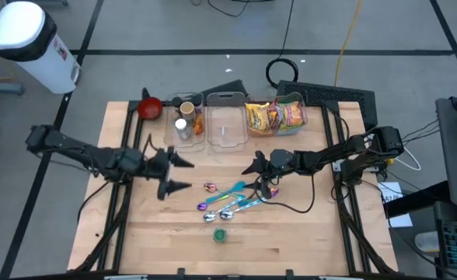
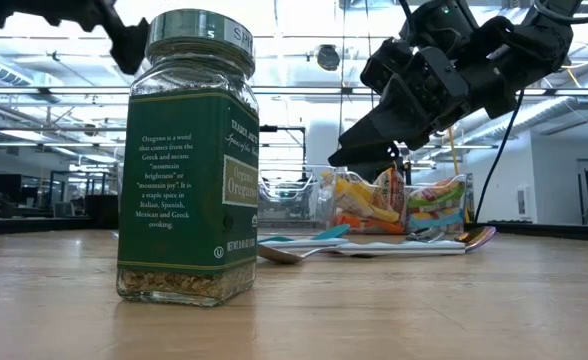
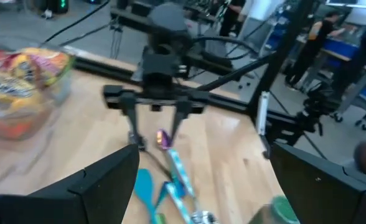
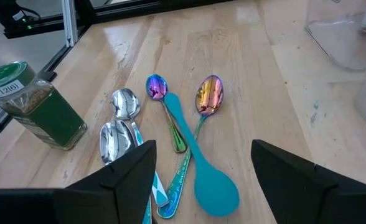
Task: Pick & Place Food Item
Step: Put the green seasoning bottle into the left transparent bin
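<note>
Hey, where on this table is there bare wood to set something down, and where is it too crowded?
Free: the wood between the left tool and the table's left edge, and the near right corner beyond the spoons. Crowded: the far edge, lined with bins, and the middle, where the spoons and oregano jar lie below the right tool.

Spoon cluster (image 1: 228, 204) and oregano jar (image 1: 221, 234) block table centre; containers (image 1: 228, 120) line far edge.
</note>
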Robot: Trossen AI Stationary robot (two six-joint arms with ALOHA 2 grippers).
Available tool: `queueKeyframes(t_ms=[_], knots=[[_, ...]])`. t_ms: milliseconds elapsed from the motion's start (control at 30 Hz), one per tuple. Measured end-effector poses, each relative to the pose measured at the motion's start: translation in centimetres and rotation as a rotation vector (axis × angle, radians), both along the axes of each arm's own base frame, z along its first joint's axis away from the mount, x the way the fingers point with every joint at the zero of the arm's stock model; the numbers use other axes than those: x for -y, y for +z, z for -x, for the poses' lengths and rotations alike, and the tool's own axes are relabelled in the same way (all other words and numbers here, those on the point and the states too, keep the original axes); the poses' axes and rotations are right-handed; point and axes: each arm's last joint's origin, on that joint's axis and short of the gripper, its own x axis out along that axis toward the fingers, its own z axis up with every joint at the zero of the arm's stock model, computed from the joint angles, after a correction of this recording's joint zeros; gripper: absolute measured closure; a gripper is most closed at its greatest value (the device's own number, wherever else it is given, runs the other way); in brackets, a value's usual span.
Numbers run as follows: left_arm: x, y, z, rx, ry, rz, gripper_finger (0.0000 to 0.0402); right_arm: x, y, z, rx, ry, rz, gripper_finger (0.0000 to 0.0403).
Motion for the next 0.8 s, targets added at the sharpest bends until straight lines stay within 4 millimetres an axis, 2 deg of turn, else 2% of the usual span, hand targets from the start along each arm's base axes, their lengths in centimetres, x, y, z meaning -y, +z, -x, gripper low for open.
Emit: queueKeyframes(t_ms=[167,267,400,600,700,800], knots=[[3.0,-2.3,0.4,0.032,-0.042,0.006,0.0036,0.0,0.0,0.0,0.000,0.001,0.000,0.0149],[4.2,-4.6,0.8,0.009,-0.055,0.041,0.0036,0.0,0.0,0.0,0.000,0.001,0.000,0.0149],[5.2,-6.9,1.2,-0.022,-0.082,0.111,0.0036,0.0,0.0,0.0,0.004,0.001,0.000,0.0149],[6.0,-8.3,1.1,-0.068,-0.064,0.121,0.0036,-0.3,0.2,-0.1,0.026,0.009,-0.001,0.0149],[6.1,-8.9,0.9,-0.100,-0.050,0.124,0.0036,-1.3,0.4,-0.1,0.041,0.045,-0.001,0.0149],[6.1,-9.4,0.7,-0.118,-0.004,0.130,0.0036,-3.4,0.4,-0.1,0.075,0.124,0.016,0.0149]])
